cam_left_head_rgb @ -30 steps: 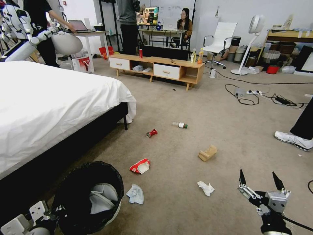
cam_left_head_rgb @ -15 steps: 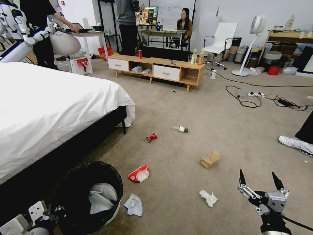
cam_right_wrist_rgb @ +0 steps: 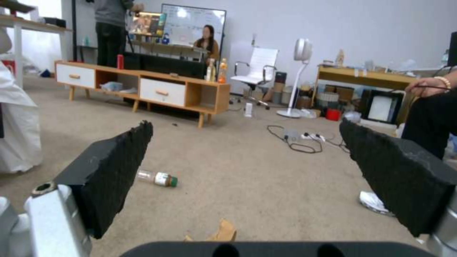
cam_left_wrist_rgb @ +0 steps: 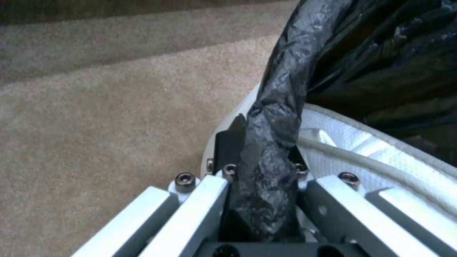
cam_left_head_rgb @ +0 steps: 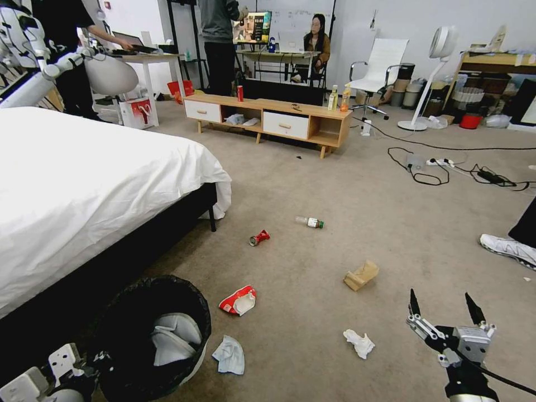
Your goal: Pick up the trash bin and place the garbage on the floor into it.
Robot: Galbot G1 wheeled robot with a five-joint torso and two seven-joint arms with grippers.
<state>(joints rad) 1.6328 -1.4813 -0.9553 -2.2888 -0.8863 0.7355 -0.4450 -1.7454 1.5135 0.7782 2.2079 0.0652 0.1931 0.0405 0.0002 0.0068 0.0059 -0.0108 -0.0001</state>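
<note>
The trash bin (cam_left_head_rgb: 151, 335), white with a black bag over its rim, hangs at the lower left beside the bed. My left gripper (cam_left_head_rgb: 92, 363) is shut on its rim; the left wrist view shows the left gripper (cam_left_wrist_rgb: 266, 142) pinching the bag-covered rim of the trash bin (cam_left_wrist_rgb: 381, 157). Garbage lies on the carpet: a red-and-white packet (cam_left_head_rgb: 238, 300), a pale tissue (cam_left_head_rgb: 229, 354), a white tissue (cam_left_head_rgb: 359, 342), a tan paper bag (cam_left_head_rgb: 361, 274), a crushed red can (cam_left_head_rgb: 259, 238) and a green-capped bottle (cam_left_head_rgb: 310, 222). My right gripper (cam_left_head_rgb: 444, 304) hovers open to the right of the white tissue, holding nothing.
A white bed (cam_left_head_rgb: 84, 184) fills the left side. A low wooden cabinet (cam_left_head_rgb: 268, 117) stands at the back. Cables (cam_left_head_rgb: 430, 167) and a power strip lie at the right. A person's white shoe (cam_left_head_rgb: 505, 248) rests at the right edge.
The whole picture has shifted slightly: the floor litter sits a little lower in the head view, so the camera has moved. Both grippers keep their places and states.
</note>
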